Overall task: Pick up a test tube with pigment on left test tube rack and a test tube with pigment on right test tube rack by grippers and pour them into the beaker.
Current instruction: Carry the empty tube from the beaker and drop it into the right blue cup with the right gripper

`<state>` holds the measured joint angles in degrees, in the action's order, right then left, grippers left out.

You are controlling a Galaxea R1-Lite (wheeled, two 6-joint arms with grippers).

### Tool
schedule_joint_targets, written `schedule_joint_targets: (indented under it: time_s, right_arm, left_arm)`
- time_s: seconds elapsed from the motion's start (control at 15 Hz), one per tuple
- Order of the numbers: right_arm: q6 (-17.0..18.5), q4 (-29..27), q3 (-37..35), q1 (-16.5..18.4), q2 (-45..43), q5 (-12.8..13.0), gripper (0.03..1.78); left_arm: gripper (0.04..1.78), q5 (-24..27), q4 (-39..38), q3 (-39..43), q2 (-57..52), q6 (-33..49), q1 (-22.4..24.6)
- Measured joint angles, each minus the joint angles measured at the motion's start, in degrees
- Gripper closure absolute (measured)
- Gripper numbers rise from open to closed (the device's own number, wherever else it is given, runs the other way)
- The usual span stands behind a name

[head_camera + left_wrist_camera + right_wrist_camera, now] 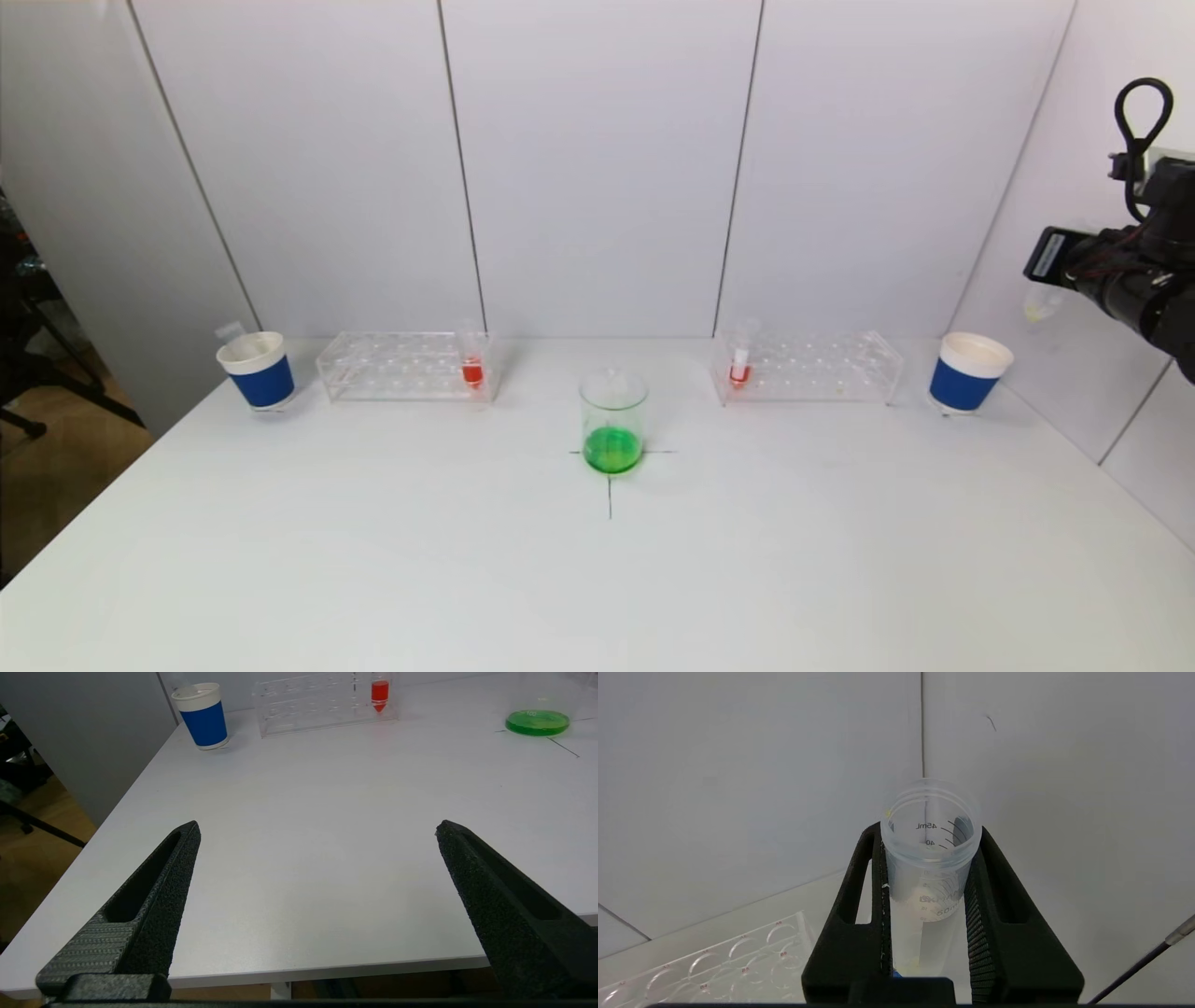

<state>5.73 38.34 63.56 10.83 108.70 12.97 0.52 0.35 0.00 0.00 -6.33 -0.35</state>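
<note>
Your right gripper (930, 868) clamped an emptied test tube (930, 858) at three o'clock, above the right cup (968, 372). Left gripper (317, 835) gaped empty. The beaker (613, 422), centre, held green liquid; both racks kept red tubes.

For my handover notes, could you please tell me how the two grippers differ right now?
The left gripper is open and empty, well above the table; the right gripper is shut on a clear, seemingly emptied test tube, raised beside the wall. Both have black textured fingers.
</note>
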Motion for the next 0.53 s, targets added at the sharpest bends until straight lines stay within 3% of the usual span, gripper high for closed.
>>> schedule_joint_targets:
  time_s: [0.27,0.53]
  right_arm:
    - [-0.30,9.48,-0.39,0.00,5.74,-0.16,1.31]
    - [-0.22,12.64,1.13,0.00,11.78,-0.13,1.31]
  left_arm:
    - [0.06,0.00,0.00,0.00,0.00,0.02,0.02]
    - [0.06,0.00,0.00,0.00,0.00,0.02,0.02]
